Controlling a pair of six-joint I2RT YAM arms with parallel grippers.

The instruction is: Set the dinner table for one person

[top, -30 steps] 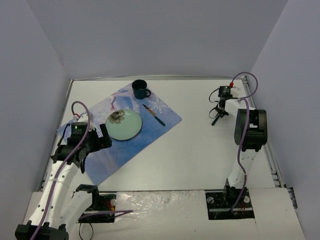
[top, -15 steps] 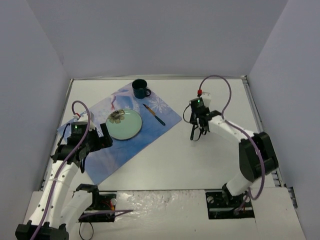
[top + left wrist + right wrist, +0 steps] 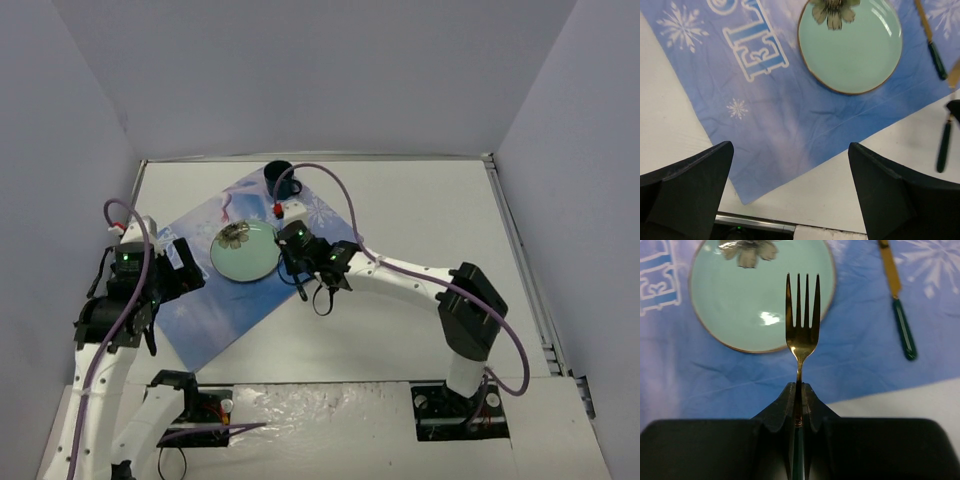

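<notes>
A blue snowflake placemat (image 3: 215,300) lies on the left of the white dinner table (image 3: 420,215). It carries a pale green plate (image 3: 243,252) with a flower at its far rim. A dark blue mug (image 3: 277,172) stands at the placemat's far corner, partly behind a cable. A knife (image 3: 897,305) with a green handle lies right of the plate. My right gripper (image 3: 798,395) is shut on a gold fork (image 3: 801,315), whose tines hang over the plate's near right edge. My left gripper (image 3: 790,147) is open and empty above the placemat's near corner.
The table's metal rim (image 3: 752,222) runs just under my left gripper. My right arm (image 3: 400,272) stretches across the middle of the table from its base at the near right. Grey walls close in the left, far and right sides.
My right arm has swung from the table's far right across to the plate, carrying the fork. My left arm has drawn back a little to the left, still open.
</notes>
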